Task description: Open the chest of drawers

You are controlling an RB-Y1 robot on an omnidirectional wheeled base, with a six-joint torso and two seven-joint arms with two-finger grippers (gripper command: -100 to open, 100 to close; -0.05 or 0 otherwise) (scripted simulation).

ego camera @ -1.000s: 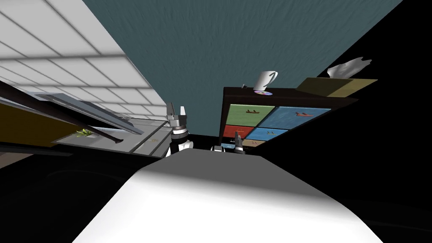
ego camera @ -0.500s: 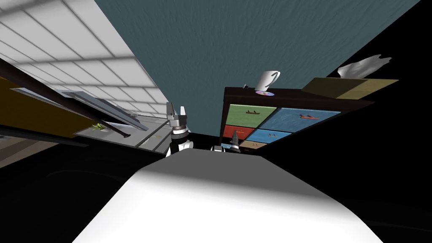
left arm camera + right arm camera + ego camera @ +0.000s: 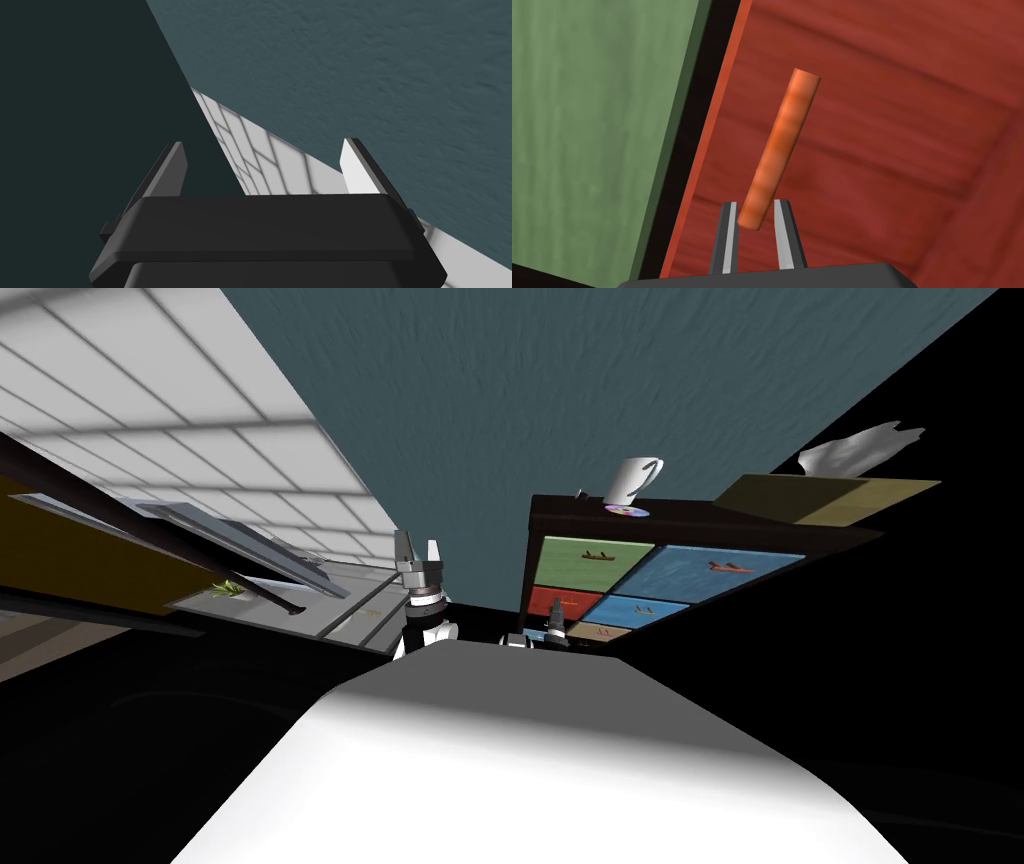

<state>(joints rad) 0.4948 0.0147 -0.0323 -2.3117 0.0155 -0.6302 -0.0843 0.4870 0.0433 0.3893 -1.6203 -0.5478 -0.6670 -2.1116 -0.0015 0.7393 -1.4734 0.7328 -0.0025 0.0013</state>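
Change over the last second is mostly the robot's own. The head view has swung a little, and the right claw (image 3: 556, 623) has hardly moved at the chest of drawers (image 3: 690, 510), staying by the red drawer (image 3: 580, 596). Over the last half second almost nothing has moved, which suggests the reach is finished.

In the right wrist view the right claw (image 3: 754, 205) has its fingers (image 3: 728, 235) drawn close together. They are clamped on the lower end of the orange handle (image 3: 779, 145), a bar standing off the red drawer (image 3: 887, 125), with the green drawer (image 3: 587, 125) just beside it. The grip sits at the tip of the bar rather than its middle, so it may slip when the pull starts.

The red front looks level with its neighbours, so the drawer is probably still shut. The next step is likely a straight pull back.

The left claw (image 3: 418, 553) is raised well apart from the chest with its fingers (image 3: 357, 165) spread wide, holding nothing. A white mug (image 3: 632, 478) stands on top of the chest.
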